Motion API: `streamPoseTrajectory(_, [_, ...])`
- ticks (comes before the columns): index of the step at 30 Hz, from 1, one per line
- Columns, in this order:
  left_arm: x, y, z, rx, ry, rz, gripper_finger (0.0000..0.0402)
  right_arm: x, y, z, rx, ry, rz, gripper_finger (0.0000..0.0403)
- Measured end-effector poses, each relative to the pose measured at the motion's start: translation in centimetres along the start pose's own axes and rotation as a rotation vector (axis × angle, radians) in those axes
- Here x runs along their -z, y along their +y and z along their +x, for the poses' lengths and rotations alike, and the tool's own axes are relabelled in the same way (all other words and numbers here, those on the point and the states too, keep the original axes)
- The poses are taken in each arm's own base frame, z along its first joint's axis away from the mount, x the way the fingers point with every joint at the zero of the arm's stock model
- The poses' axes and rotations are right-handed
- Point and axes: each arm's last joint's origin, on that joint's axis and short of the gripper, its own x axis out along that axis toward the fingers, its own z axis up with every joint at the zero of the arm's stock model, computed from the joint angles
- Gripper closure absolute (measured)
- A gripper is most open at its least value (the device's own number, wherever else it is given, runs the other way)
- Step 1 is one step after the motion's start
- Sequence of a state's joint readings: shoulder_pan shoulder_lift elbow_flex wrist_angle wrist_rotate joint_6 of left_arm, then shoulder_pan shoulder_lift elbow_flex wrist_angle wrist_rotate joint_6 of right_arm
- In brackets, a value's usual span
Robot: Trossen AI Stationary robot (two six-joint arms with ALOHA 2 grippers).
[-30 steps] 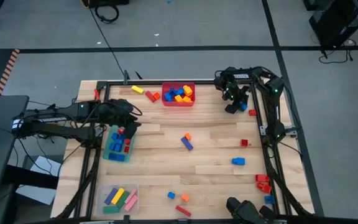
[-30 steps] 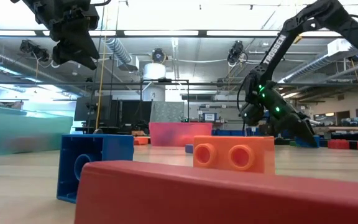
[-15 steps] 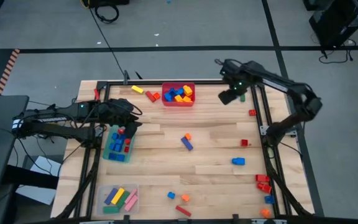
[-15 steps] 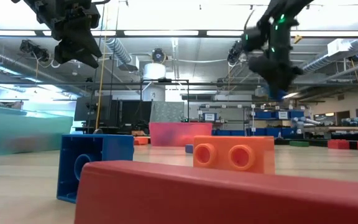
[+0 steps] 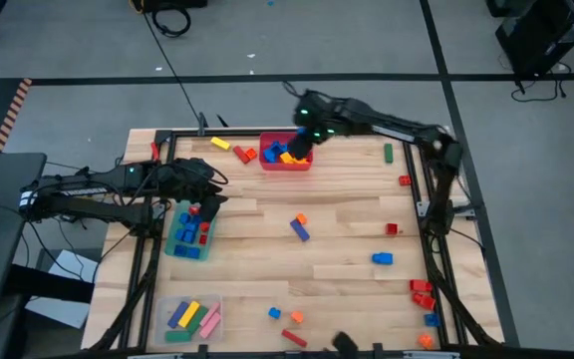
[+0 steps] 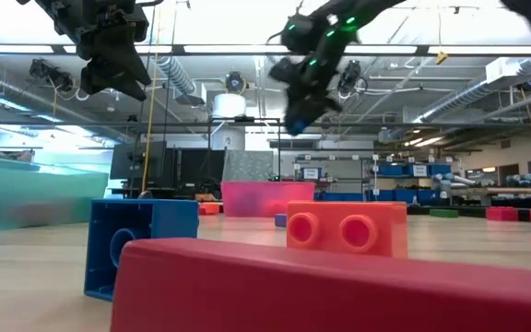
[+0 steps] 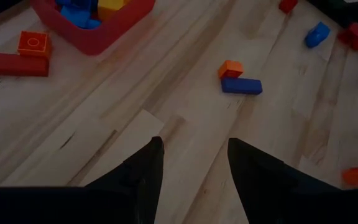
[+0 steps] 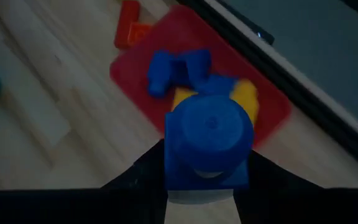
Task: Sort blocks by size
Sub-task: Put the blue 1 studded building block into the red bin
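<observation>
- The blocks: one blue block point(image 8: 209, 140) sits clamped in my right arm's fingers point(image 8: 205, 177), filling the right wrist view, with the red bin point(image 8: 143, 87) directly beneath it.
- A second ago that arm was down at the far right corner of the counter point(image 5: 347, 239); half a second ago it was lifted and swinging left; now its fingers point(image 5: 300, 143) hang over the red bin point(image 5: 285, 164) at the far edge.
- In the low view the right arm's fingers point(image 6: 295, 118) are well above the counter, with a bit of blue showing at the tip, so the block is carried rather than set down.
- I read this as pick and carry done, release not yet done. The bin already holds blue and yellow blocks point(image 5: 285, 152) of similar chunky size, so this looks like the right destination.
- The left arm's fingers point(image 7: 191, 163) stand apart with nothing between them, hovering over the teal bin point(image 5: 188, 231) on the left side; that arm has not moved across the three moments.
- Loose blocks remain on the counter: a blue bar with a small orange cube point(image 5: 299, 225) touching it mid-counter, a blue one point(image 5: 382, 258) further right, red ones point(image 5: 422, 291) at the right edge, and a few along the near edge. Plenty of sorting left.
- The clear bin point(image 5: 191, 317) at the near left holds the long bars.
</observation>
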State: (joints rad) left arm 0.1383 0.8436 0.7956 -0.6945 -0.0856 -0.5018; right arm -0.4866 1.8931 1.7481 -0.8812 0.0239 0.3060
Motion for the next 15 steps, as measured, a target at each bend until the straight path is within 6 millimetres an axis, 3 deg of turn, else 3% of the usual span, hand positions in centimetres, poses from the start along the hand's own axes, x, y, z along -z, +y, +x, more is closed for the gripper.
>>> streamPoseTrajectory(7, [0.0,0.0,0.0,0.000,0.000,0.000,0.0214,-2.6,0.7,6.3,0.027,0.079,-0.021,0.0259])
streamPoseTrajectory(15, [0.0,0.0,0.0,0.000,0.000,0.000,0.0214,-1.8,0.9,11.4,0.051,0.201,-0.057,0.0210])
